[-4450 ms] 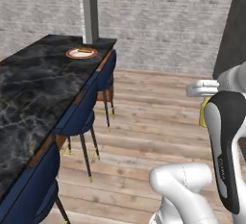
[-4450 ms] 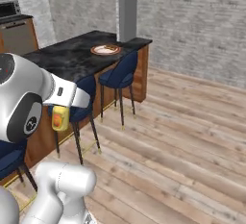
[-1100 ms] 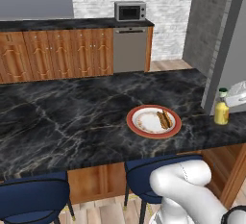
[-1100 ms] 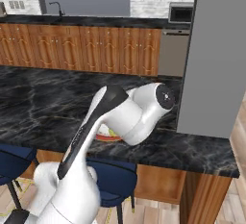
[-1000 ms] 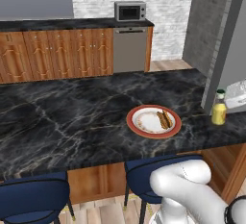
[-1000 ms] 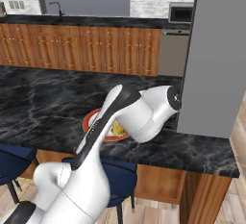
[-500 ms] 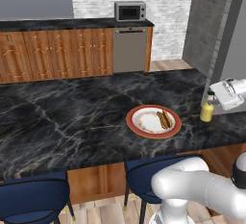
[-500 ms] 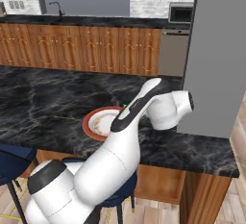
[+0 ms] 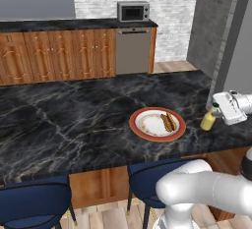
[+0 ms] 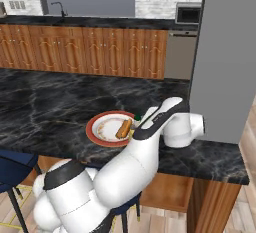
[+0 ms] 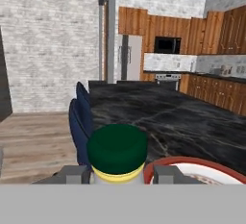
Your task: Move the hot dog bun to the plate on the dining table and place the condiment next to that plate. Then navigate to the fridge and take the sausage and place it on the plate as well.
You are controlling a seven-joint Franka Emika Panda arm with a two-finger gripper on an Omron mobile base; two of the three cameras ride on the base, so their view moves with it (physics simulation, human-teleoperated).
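Gripper (image 9: pixel 215 111) clamps condiment bottle (image 9: pixel 208 120) above dining table (image 9: pixel 74 120), just right of plate (image 9: pixel 157 124) holding hot dog bun (image 9: pixel 169 122).

Kitchen: wooden cabinets (image 9: pixel 74 53), microwave (image 9: pixel 133 12), marble dining table (image 9: pixel 74 120).

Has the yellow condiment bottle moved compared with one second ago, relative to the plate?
Yes. In the left base view the condiment, held in the hand, has come lower and closer to the plate, which has stayed put.
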